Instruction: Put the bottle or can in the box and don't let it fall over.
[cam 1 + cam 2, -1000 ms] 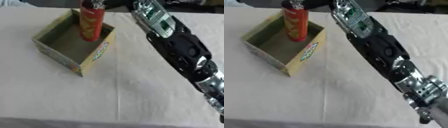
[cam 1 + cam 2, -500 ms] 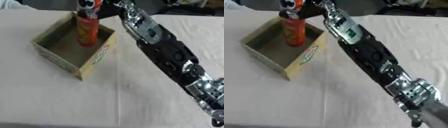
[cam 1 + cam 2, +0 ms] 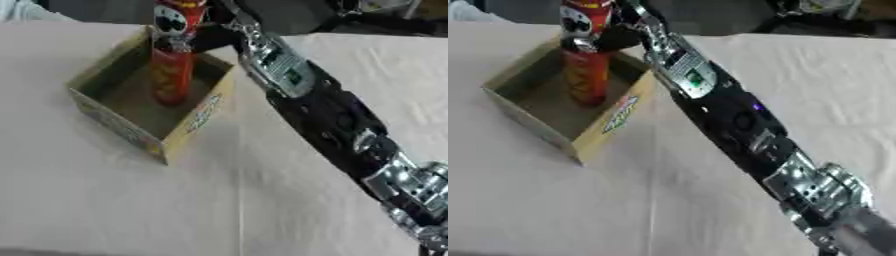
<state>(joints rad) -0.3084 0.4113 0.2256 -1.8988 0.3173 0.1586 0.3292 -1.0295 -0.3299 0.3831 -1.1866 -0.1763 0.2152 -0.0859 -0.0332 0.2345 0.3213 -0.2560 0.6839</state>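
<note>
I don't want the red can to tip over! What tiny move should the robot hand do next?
Probably open the fingers slowly and lift straight away. The red can stands upright with its base on the floor of the box, and the right hand is curled round its top, so a sideways pull might topple it.

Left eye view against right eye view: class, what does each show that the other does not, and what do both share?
Both views show cloth right of the arm near the right edge. The left eye view shows a wider strip of white tablecloth left of the cardboard box. Both show the tall red can upright inside the box, its base on the box floor, with the right hand curled round its upper part and the black and silver arm crossing the table. The left hand shows in neither.
</note>
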